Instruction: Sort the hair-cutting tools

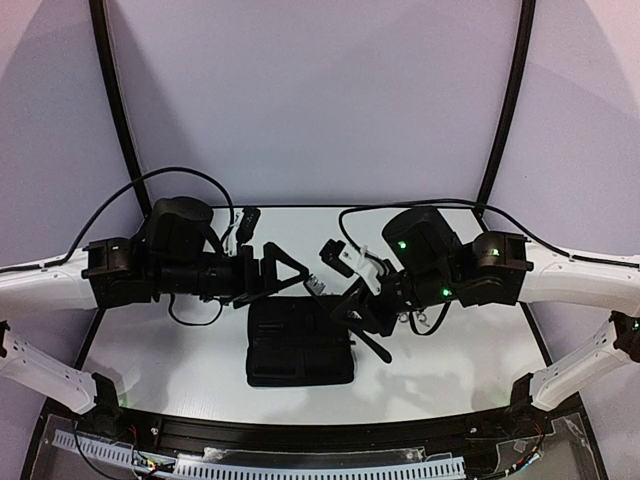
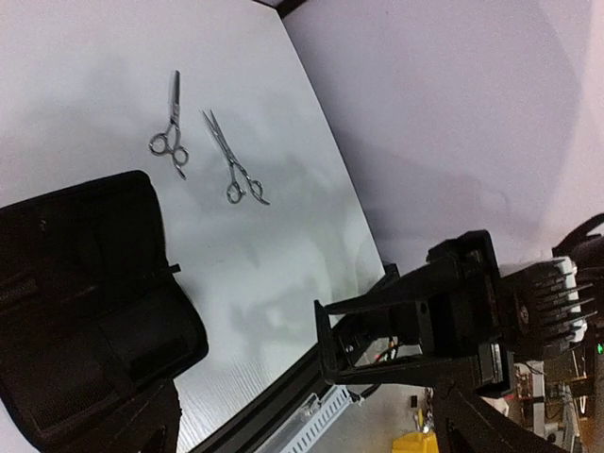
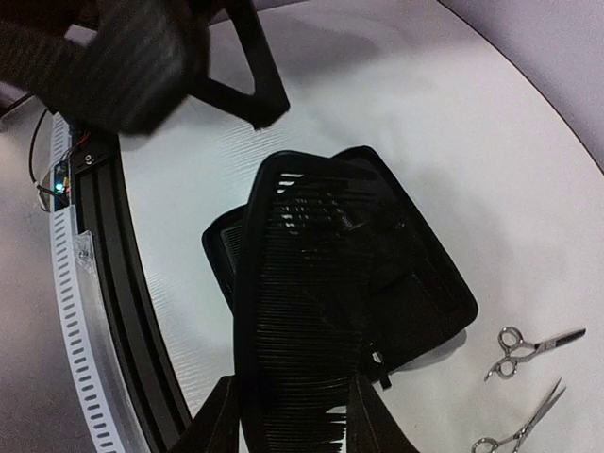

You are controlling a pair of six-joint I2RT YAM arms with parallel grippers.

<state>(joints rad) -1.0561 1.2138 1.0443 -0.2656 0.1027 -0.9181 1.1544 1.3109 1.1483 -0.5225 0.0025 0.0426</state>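
Note:
Two silver scissors lie side by side on the white table, one and the other, with their ring handles toward the black zip case. They show again at the lower right, one and the other. My right gripper is shut on a black comb, held above the case. From above, the right gripper hangs over the case's right edge. My left gripper is open and holds nothing, just behind the case. In its own wrist view the left gripper looks across the table top.
The right arm's gripper frame fills the middle right of the left wrist view. A black rail and a slotted white cable duct run along the table's near edge. Cables loop behind both arms.

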